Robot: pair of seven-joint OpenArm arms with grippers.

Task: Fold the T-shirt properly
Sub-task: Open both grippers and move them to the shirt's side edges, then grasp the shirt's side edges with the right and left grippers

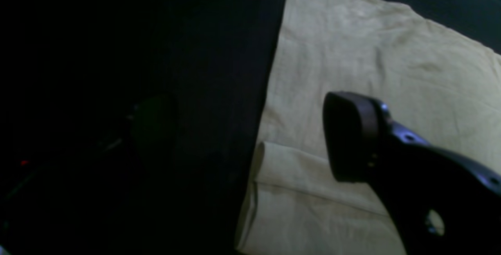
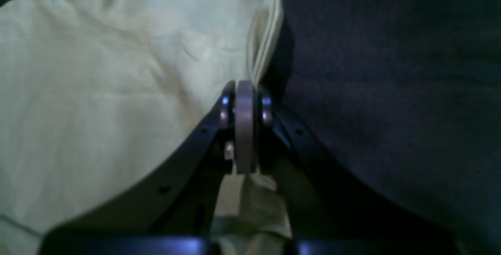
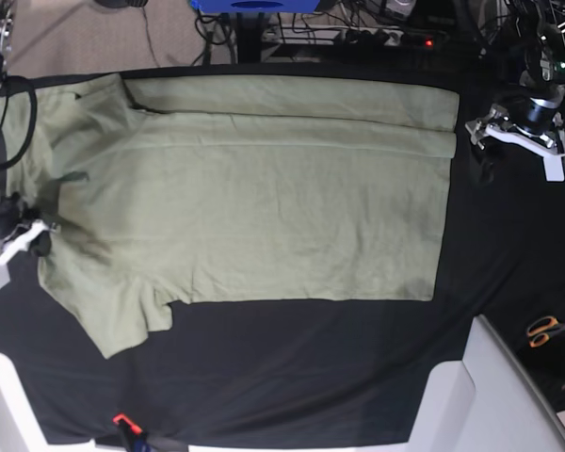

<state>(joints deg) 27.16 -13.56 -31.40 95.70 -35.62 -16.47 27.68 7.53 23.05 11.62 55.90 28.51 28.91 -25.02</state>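
Note:
The pale sage-green T-shirt (image 3: 264, 198) lies spread on the black table cloth (image 3: 292, 367), its far long side folded over in a band (image 3: 292, 102). One short sleeve (image 3: 122, 315) sticks out at the near left. My right gripper (image 3: 33, 240) sits at the shirt's left edge. In the right wrist view its pads (image 2: 245, 125) are pressed together, and the T-shirt's (image 2: 98, 102) edge is pinched and lifted between them. My left gripper (image 3: 485, 151) hovers beside the shirt's right edge. It is open, one finger (image 1: 348, 137) over the T-shirt (image 1: 372, 59) near a folded corner.
Orange-handled scissors (image 3: 546, 330) lie at the right edge. A white panel (image 3: 494, 395) covers the near right corner and another (image 3: 0, 405) the near left. A small red-tipped item (image 3: 122, 421) sits at the front edge. Cables and a blue object (image 3: 254, 5) lie behind the table.

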